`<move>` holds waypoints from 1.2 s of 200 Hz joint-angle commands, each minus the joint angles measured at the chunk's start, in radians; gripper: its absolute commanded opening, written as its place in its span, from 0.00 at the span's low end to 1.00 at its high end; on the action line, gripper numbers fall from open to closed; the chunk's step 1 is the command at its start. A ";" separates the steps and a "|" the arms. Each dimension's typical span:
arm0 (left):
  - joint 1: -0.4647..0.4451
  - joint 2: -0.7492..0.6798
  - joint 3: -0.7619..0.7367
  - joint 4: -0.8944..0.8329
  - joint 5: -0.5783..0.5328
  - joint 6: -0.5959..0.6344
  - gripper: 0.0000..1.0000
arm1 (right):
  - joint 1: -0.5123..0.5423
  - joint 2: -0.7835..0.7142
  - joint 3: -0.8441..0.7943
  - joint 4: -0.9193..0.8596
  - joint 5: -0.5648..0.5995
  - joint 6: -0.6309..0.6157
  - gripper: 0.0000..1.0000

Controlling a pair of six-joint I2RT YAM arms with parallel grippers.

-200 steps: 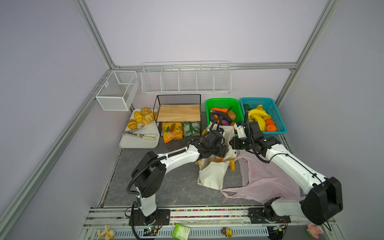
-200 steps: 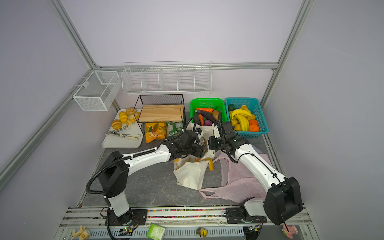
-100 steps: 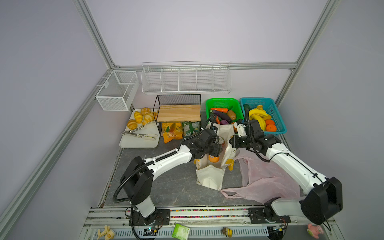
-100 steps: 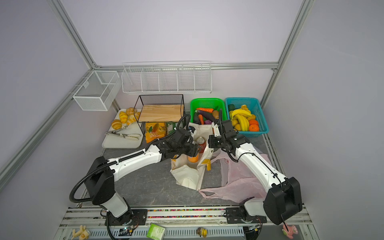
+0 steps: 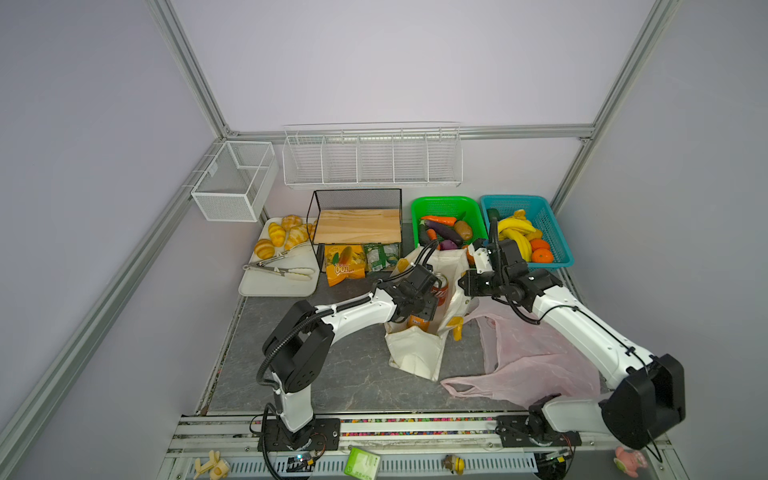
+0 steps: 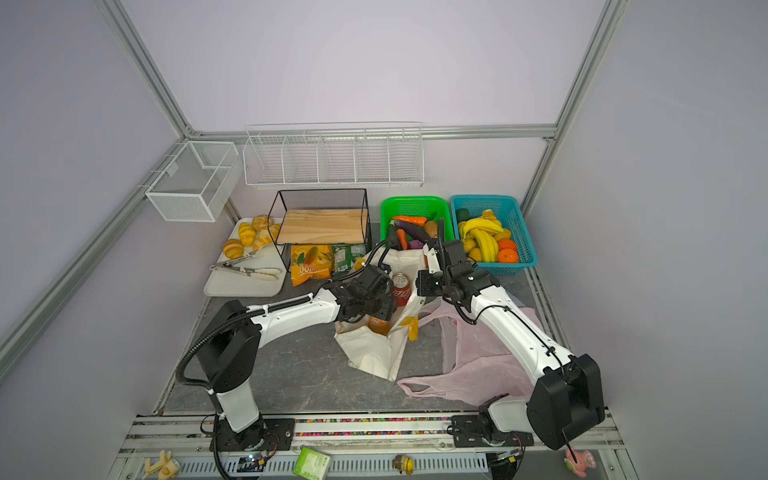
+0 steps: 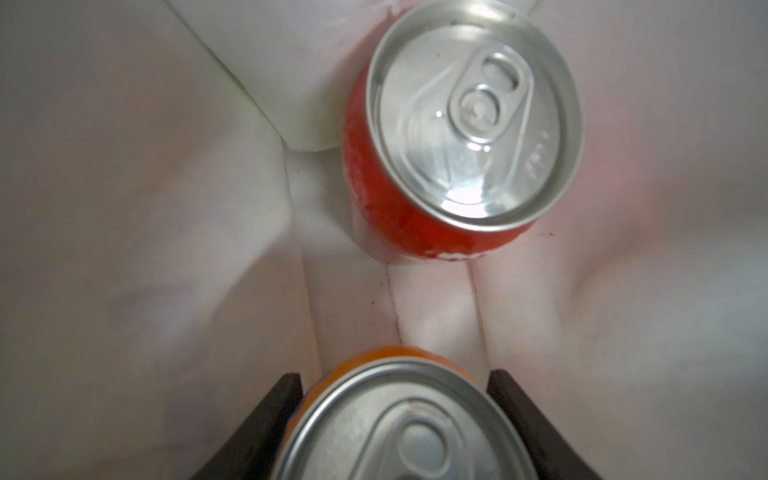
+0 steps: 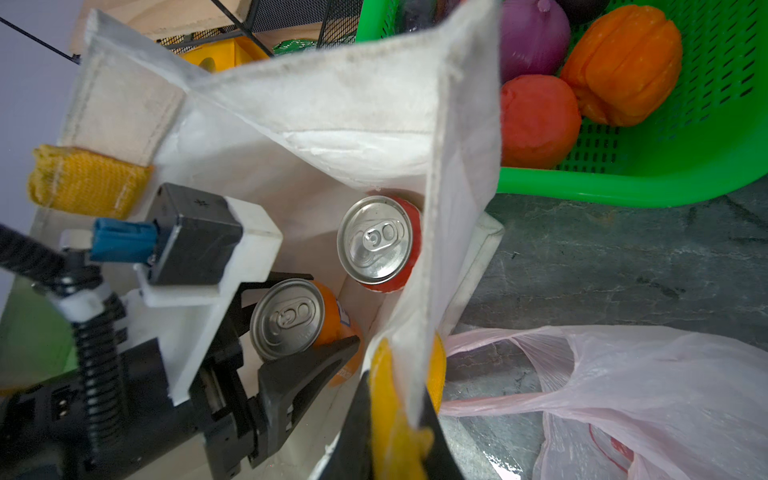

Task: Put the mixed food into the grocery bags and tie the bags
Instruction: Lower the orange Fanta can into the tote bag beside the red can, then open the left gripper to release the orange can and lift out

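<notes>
The cream tote [image 5: 415,357] [image 6: 372,357] stands at mid table with its mouth held open. My right gripper [image 8: 395,395] [image 5: 464,286] is shut on the tote's rim at its yellow handle [image 8: 388,419]. Inside the tote my left gripper [image 7: 395,376] [image 5: 419,305] is shut on the orange soda can [image 7: 399,424] [image 8: 291,320] [image 5: 417,323] [image 6: 379,325], one finger [image 8: 307,365] on each side. The red cola can [image 7: 415,224] [image 8: 374,243] [image 5: 439,289] [image 6: 401,286] stands upright beside it in the tote. The pink plastic bag [image 5: 532,357] [image 6: 478,365] [image 8: 623,395] lies flat to the right.
Behind the tote stand a green basket [image 5: 446,205] of vegetables and a blue basket [image 5: 552,232] of bananas and oranges. Further left are a black wire rack [image 5: 357,224], snack packets [image 5: 345,266] and a white tray [image 5: 278,282] with croissants and tongs.
My left gripper has gone down into the tote with the orange can, which now sits next to the red can. The tote's mouth has opened wider. The right gripper has held its place.
</notes>
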 commanded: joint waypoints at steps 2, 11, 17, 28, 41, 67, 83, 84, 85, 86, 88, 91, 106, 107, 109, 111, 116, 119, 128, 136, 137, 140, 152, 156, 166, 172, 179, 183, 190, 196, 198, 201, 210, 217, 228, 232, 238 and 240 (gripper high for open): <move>0.002 0.030 0.066 0.097 -0.044 -0.006 0.38 | -0.010 -0.014 0.023 0.032 0.011 -0.017 0.09; 0.003 0.042 0.069 0.111 -0.049 -0.011 0.38 | -0.011 -0.015 0.021 0.032 0.011 -0.016 0.09; 0.003 0.051 0.067 0.121 -0.051 -0.013 0.39 | -0.011 -0.015 0.020 0.033 0.012 -0.018 0.09; 0.004 0.067 0.062 0.134 -0.050 -0.017 0.40 | -0.010 -0.015 0.019 0.031 0.014 -0.020 0.09; 0.002 0.086 0.052 0.150 -0.037 -0.020 0.41 | -0.011 -0.016 0.020 0.031 0.014 -0.022 0.09; 0.003 0.098 0.030 0.172 -0.025 -0.031 0.48 | -0.011 -0.013 0.020 0.034 0.015 -0.023 0.09; 0.003 0.081 0.005 0.202 -0.027 -0.030 0.56 | -0.011 -0.012 0.018 0.037 0.012 -0.022 0.09; 0.002 0.080 0.004 0.205 -0.028 -0.030 0.57 | -0.012 -0.011 0.018 0.038 0.012 -0.022 0.09; 0.002 0.077 0.003 0.206 -0.028 -0.030 0.57 | -0.011 -0.011 0.018 0.038 0.013 -0.022 0.08; 0.003 0.076 0.001 0.207 -0.028 -0.029 0.57 | -0.012 -0.010 0.018 0.039 0.012 -0.021 0.09; 0.002 0.074 -0.002 0.212 -0.027 -0.028 0.58 | -0.011 -0.009 0.018 0.039 0.012 -0.021 0.09; 0.003 0.068 -0.006 0.215 -0.029 -0.027 0.59 | -0.011 -0.008 0.018 0.039 0.011 -0.021 0.09; 0.003 0.048 -0.010 0.219 -0.029 -0.017 0.66 | -0.011 -0.005 0.018 0.039 0.008 -0.021 0.09; 0.003 0.046 -0.010 0.219 -0.029 -0.017 0.66 | -0.011 -0.006 0.018 0.039 0.008 -0.021 0.08; 0.003 0.043 -0.010 0.219 -0.029 -0.015 0.67 | -0.011 -0.007 0.018 0.039 0.009 -0.021 0.09; 0.002 0.040 -0.010 0.219 -0.029 -0.013 0.68 | -0.011 -0.007 0.018 0.039 0.009 -0.022 0.09; 0.003 0.032 -0.011 0.218 -0.030 -0.011 0.69 | -0.012 -0.008 0.018 0.039 0.010 -0.021 0.09; 0.003 0.026 -0.012 0.219 -0.031 -0.011 0.70 | -0.011 -0.009 0.017 0.040 0.011 -0.021 0.09; 0.003 0.010 -0.016 0.221 -0.031 -0.007 0.73 | -0.012 -0.012 0.017 0.039 0.014 -0.022 0.09; 0.002 -0.004 -0.018 0.223 -0.031 -0.004 0.75 | -0.012 -0.013 0.015 0.039 0.016 -0.021 0.09; 0.003 -0.006 -0.018 0.224 -0.031 -0.005 0.75 | -0.011 -0.013 0.015 0.039 0.016 -0.020 0.08; 0.003 -0.011 -0.019 0.225 -0.032 -0.003 0.76 | -0.011 -0.013 0.015 0.038 0.016 -0.021 0.09; 0.003 -0.026 -0.019 0.225 -0.031 0.003 0.77 | -0.011 -0.013 0.015 0.037 0.016 -0.022 0.09; 0.003 -0.033 -0.017 0.226 -0.030 0.007 0.78 | -0.011 -0.013 0.015 0.038 0.016 -0.020 0.09; 0.002 -0.042 -0.012 0.226 -0.028 0.018 0.79 | -0.010 -0.013 0.013 0.039 0.016 -0.020 0.09; 0.002 -0.049 -0.009 0.223 -0.025 0.025 0.79 | -0.011 -0.012 0.012 0.039 0.016 -0.019 0.09; 0.003 -0.058 -0.005 0.223 -0.021 0.033 0.80 | -0.011 -0.013 0.012 0.039 0.016 -0.018 0.09; 0.004 -0.064 -0.004 0.222 -0.018 0.038 0.80 | -0.011 -0.012 0.012 0.039 0.016 -0.018 0.09; 0.004 -0.074 -0.002 0.220 -0.017 0.042 0.80 | -0.012 -0.011 0.012 0.039 0.016 -0.018 0.09; 0.002 -0.084 -0.001 0.219 -0.016 0.046 0.81 | -0.012 -0.011 0.010 0.039 0.018 -0.018 0.09; 0.003 -0.088 -0.002 0.220 -0.015 0.048 0.81 | -0.012 -0.012 0.010 0.039 0.018 -0.019 0.09; 0.003 -0.094 -0.002 0.220 -0.014 0.052 0.81 | -0.011 -0.013 0.010 0.039 0.017 -0.019 0.09; 0.003 -0.113 -0.002 0.223 -0.005 0.061 0.81 | -0.011 -0.013 0.009 0.039 0.020 -0.019 0.09; 0.003 -0.130 -0.002 0.223 0.002 0.071 0.82 | -0.011 -0.014 0.008 0.040 0.023 -0.020 0.09; 0.003 -0.159 0.000 0.220 0.009 0.079 0.83 | -0.012 -0.015 0.007 0.039 0.024 -0.020 0.09; 0.002 -0.171 0.000 0.221 0.014 0.084 0.83 | -0.011 -0.015 0.006 0.040 0.025 -0.020 0.09; 0.003 -0.191 0.000 0.221 0.025 0.092 0.83 | -0.011 -0.014 0.006 0.041 0.025 -0.020 0.09; 0.002 -0.196 -0.001 0.220 0.030 0.095 0.83 | -0.012 -0.014 0.006 0.040 0.026 -0.019 0.09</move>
